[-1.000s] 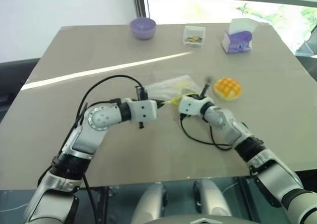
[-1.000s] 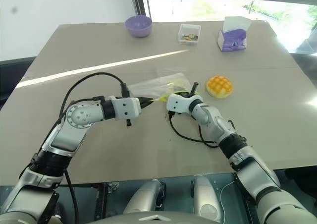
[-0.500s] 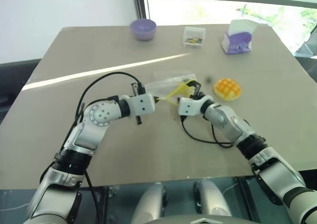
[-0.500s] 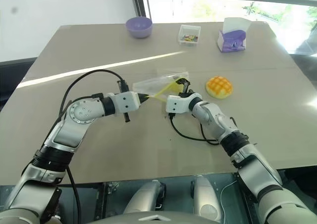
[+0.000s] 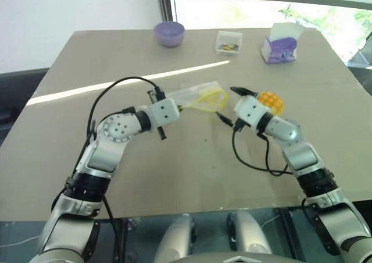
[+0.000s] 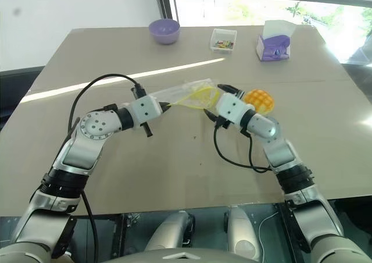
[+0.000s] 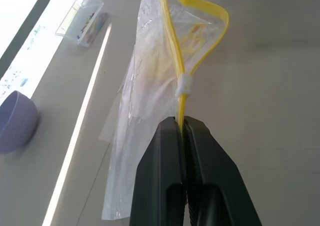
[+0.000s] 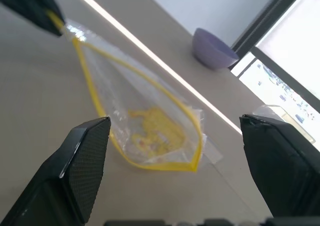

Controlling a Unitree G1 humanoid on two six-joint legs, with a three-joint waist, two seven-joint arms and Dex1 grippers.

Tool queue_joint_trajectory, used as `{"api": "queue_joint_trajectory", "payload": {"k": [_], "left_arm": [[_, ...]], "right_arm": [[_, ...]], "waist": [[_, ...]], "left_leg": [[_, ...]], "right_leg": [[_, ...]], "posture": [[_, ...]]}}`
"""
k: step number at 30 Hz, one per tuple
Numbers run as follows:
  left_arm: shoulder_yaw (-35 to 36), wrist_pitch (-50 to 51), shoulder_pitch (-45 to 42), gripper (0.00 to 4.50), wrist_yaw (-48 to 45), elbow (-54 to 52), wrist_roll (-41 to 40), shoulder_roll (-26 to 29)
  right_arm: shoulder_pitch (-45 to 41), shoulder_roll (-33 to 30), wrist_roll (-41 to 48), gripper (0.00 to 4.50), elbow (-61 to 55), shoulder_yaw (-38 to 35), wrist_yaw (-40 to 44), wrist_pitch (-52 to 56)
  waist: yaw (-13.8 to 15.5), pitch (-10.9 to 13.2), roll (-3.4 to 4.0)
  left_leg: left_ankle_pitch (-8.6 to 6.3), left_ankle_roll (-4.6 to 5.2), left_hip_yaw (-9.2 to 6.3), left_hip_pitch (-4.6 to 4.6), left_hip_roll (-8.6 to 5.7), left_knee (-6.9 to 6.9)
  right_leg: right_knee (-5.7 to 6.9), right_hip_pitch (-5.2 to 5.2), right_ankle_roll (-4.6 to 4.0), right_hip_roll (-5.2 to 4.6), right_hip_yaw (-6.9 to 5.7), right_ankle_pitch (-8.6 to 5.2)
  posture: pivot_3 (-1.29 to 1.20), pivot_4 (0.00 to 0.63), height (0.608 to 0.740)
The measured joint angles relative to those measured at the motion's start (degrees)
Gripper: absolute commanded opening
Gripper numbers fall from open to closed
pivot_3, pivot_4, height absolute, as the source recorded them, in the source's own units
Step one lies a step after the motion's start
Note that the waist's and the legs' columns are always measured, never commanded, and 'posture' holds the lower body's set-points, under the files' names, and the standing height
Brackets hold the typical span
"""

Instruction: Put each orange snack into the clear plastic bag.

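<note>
Yellow seal strip of the clear bag (image 7: 150, 86) is pinched in the left gripper (image 7: 184, 131); right gripper (image 8: 175, 151) jaws spread wide beside the orange bun (image 5: 271, 102) on the bench (image 5: 174, 176).

A second ago the right gripper (image 8: 175, 176) was pinched on the yellow seal strip of the flat, transparent, crinkly plastic zip bag (image 5: 197, 97); now its two black fingers are spread wide and free of the bag, and the hand has lifted and drawn off toward the robot's right, so that in the head views it sits in front of the round, golden-orange bun with the criss-cross top (image 5: 272, 102). The left gripper (image 7: 182, 131), clamped on the strip as before, has carried its end slightly away from the robot. The bag has moved with it, and its yellow-edged mouth, narrow before, now gapes in an open loop facing the right gripper.
</note>
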Motion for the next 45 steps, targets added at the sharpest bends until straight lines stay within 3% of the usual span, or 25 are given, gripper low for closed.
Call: {"api": "queue_joint_trajectory", "payload": {"k": [6,11,18,22,25,28,34,40,45], "left_arm": [[0.04,1.01,-0.74,0.00,0.00,0.03,-0.98,-0.77],[0.04,1.11,-1.00,0.00,-0.01,0.41,-1.63,-0.86],[0.05,1.11,-1.53,0.00,-0.04,0.90,-2.24,-0.86],[0.05,1.29,-1.62,0.00,-0.14,1.30,-2.81,-0.87],[0.23,1.77,-1.62,0.00,-0.19,1.32,-3.66,-0.87],[0.33,2.14,-1.63,0.00,-0.20,1.32,-4.43,-0.88],[0.85,3.45,-1.95,0.00,-0.17,1.63,-5.40,-1.07],[1.52,4.01,-2.68,0.00,-0.15,1.65,-6.71,-1.79],[1.78,4.36,-2.75,0.00,-0.17,1.63,-7.12,-1.86]], "right_arm": [[4.54,1.34,1.95,4.45,-1.92,-9.00,-8.60,10.57],[4.49,2.53,0.05,4.45,4.42,-12.80,-16.20,15.44],[1.98,5.41,3.08,4.45,9.62,-14.91,-16.86,18.70],[1.35,5.59,4.46,3.34,11.57,-15.62,-16.57,18.42],[1.35,5.51,4.93,1.89,11.99,-15.66,-16.18,18.13],[1.73,5.19,5.40,0.78,11.57,-15.94,-15.69,17.96],[5.49,4.11,10.86,0.78,4.13,-16.59,-10.93,20.03],[6.12,2.13,20.98,0.78,-14.02,-17.53,-5.37,27.85],[7.38,1.49,24.38,0.78,-21.40,-11.67,-2.45,33.68]], "waist": [[0.29,0.00,0.00],[-0.03,0.00,0.00],[-0.13,-0.03,-0.02],[-0.16,-0.05,-0.03],[-0.09,-0.06,-0.04],[-0.06,-0.05,-0.04],[-0.03,-0.02,0.01],[-0.07,0.00,0.04],[0.00,0.00,0.04]], "left_leg": [[0.00,-0.01,0.01,-0.01,-0.05,0.00],[0.01,-0.01,0.04,0.00,-0.03,-0.01],[0.00,0.00,0.09,0.06,-0.02,0.00],[0.00,0.01,0.09,0.17,-0.02,0.00],[-0.01,0.03,0.08,0.22,-0.02,0.00],[-0.01,0.02,0.07,0.21,-0.02,0.00],[-0.01,0.01,0.07,0.02,-0.03,0.00],[-0.02,0.03,0.03,-0.02,-0.01,0.00],[-0.01,0.03,0.03,-0.02,-0.02,0.00]], "right_leg": [[0.00,-0.01,0.00,-0.07,0.00,0.00],[0.02,-0.02,0.00,-0.05,0.03,0.00],[0.03,0.03,0.00,-0.06,0.06,0.01],[0.04,0.15,0.00,-0.05,0.06,0.01],[0.04,0.21,0.00,-0.06,0.06,0.00],[0.04,0.20,0.00,-0.06,0.05,0.00],[0.02,0.02,0.00,-0.07,0.05,0.01],[0.01,-0.01,0.01,-0.06,0.01,0.00],[0.01,-0.01,0.00,-0.07,0.00,0.00]], "posture": [[0.00,0.150,0.740],[0.00,0.150,0.740],[0.00,0.150,0.740],[0.00,0.150,0.740],[0.00,0.150,0.740],[0.00,0.150,0.740],[0.00,0.150,0.740],[0.00,0.150,0.740],[0.00,0.150,0.740]]}}
